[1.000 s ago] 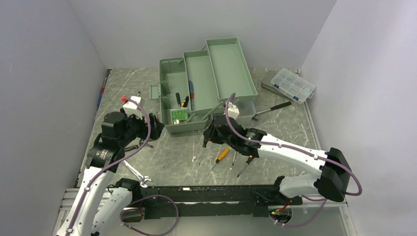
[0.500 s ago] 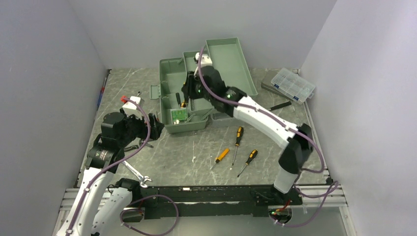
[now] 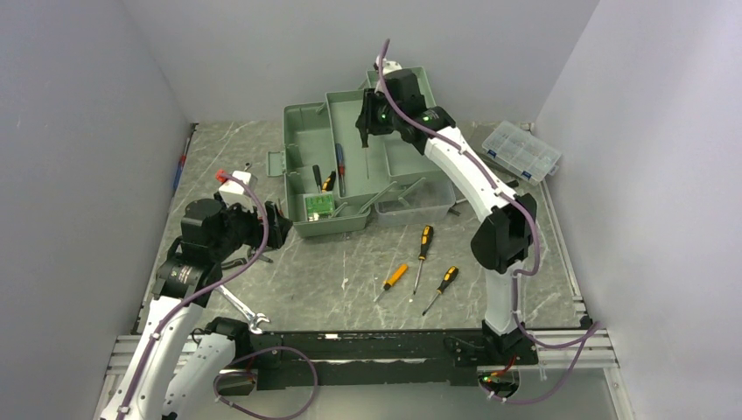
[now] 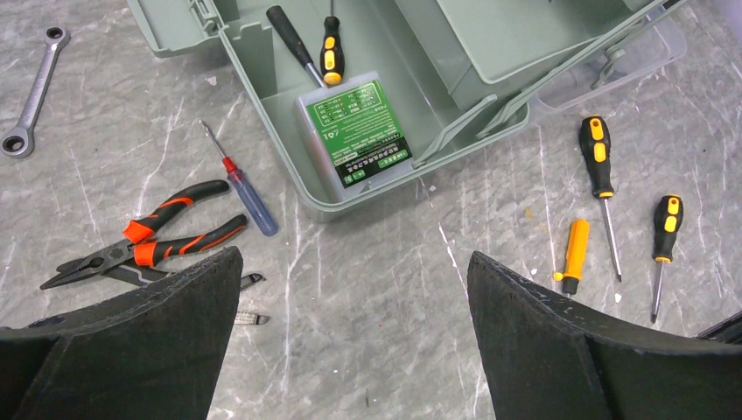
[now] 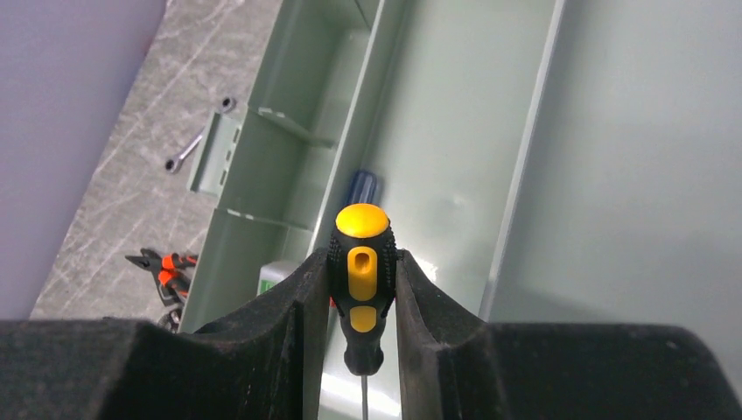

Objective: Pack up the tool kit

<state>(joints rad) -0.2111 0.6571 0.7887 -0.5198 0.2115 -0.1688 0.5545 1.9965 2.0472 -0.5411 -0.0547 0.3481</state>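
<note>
The sage-green tool kit box [image 3: 308, 140] stands open at the back with its trays folded out. My right gripper [image 3: 371, 122] hangs over the middle tray [image 5: 455, 131], shut on a black-and-yellow screwdriver [image 5: 362, 226] with its shaft pointing down. A blue-handled screwdriver [image 5: 360, 185] lies in the tray below. My left gripper [image 4: 354, 262] is open over bare table by the box's front left corner. Orange-and-black pliers [image 4: 149, 245] and a small blue screwdriver [image 4: 243, 191] lie beside it. Three screwdrivers [image 3: 424, 241] [image 3: 395, 277] [image 3: 446, 280] lie in front of the box.
A green-labelled case [image 4: 359, 131] and two dark-handled tools [image 4: 330, 52] lie in the box's bottom. A ratchet wrench [image 4: 31, 101] lies left of the box, an open-end wrench [image 3: 245, 311] near the left arm's base. A clear organizer [image 3: 522, 150] sits back right.
The right arm has swung from low over the table in front of the box up and back over its trays, carrying the screwdriver. The left arm has stayed still.
</note>
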